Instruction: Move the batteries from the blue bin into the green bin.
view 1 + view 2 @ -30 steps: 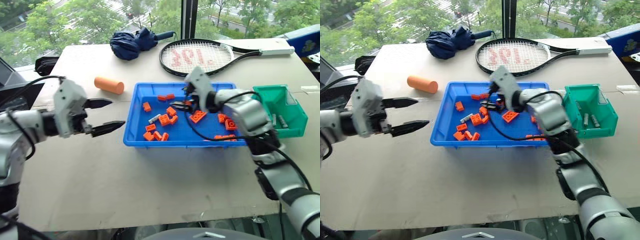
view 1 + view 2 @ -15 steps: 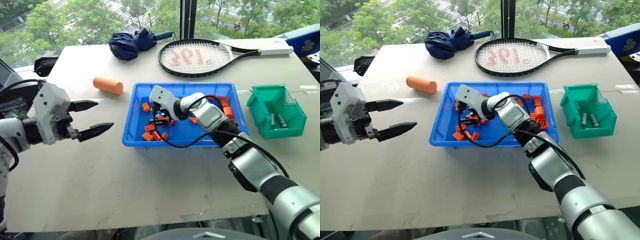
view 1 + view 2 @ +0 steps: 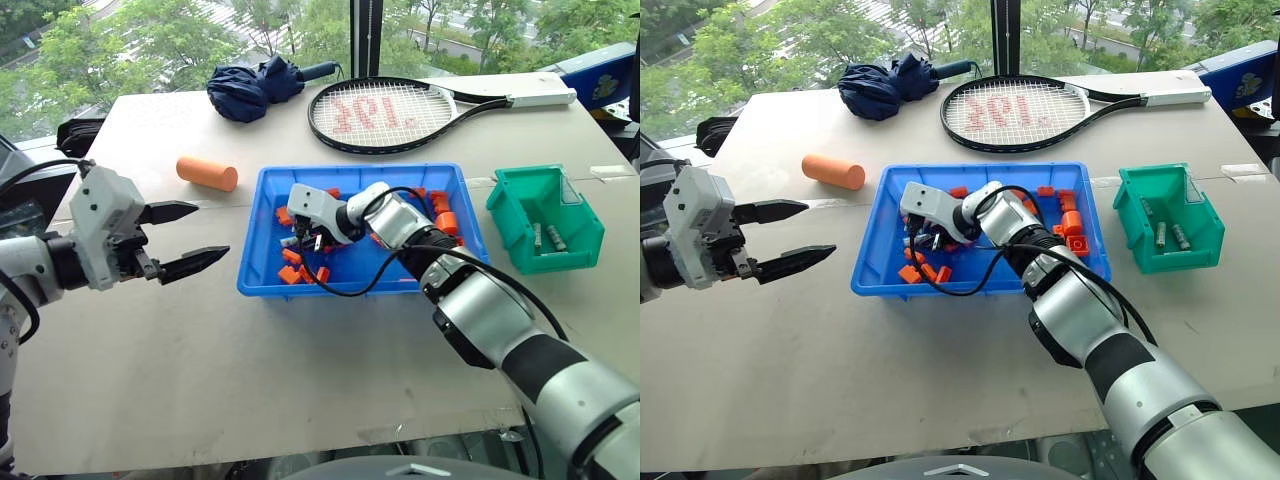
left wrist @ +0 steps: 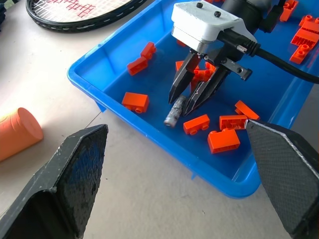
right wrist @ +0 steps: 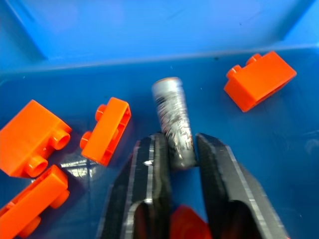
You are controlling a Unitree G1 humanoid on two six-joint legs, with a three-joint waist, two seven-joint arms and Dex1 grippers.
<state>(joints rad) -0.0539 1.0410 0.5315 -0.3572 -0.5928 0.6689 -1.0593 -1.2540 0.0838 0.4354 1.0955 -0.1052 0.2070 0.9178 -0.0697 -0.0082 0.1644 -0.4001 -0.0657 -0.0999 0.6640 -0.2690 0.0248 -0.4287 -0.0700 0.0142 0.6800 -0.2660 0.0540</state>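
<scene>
The big surface (image 3: 300, 370) holds the blue bin (image 3: 262, 272) and, off to its right, the green bin (image 3: 522, 232). The left end effector (image 3: 195, 237) hangs with fingers wide apart. Inside the blue bin, the right end effector (image 4: 192, 97) pinches a battery (image 5: 173, 119) among orange bricks (image 4: 135, 101).

Battery (image 5: 173, 119): near end visible between the right gripper (image 5: 179, 149) fingers; label markings too blurred to read.

Right gripper fingers (image 5: 149, 179): lower parts cut by the wrist view's frame edge.

Left gripper (image 4: 179, 189): both fingers cut off by the wrist view's edges.

Green bin (image 3: 545, 215), at 3 o'clock from the blue bin (image 3: 260, 280): grey cylinders inside too small to count surely (two or three).

Orange bricks (image 3: 300, 272) under the right arm: some hidden by the wrist and cable.

Racket (image 3: 385, 100) at 12 o'clock: red string marking unreadable.

Blue box (image 3: 600, 75) at 2 o'clock: cut by the edge.
</scene>
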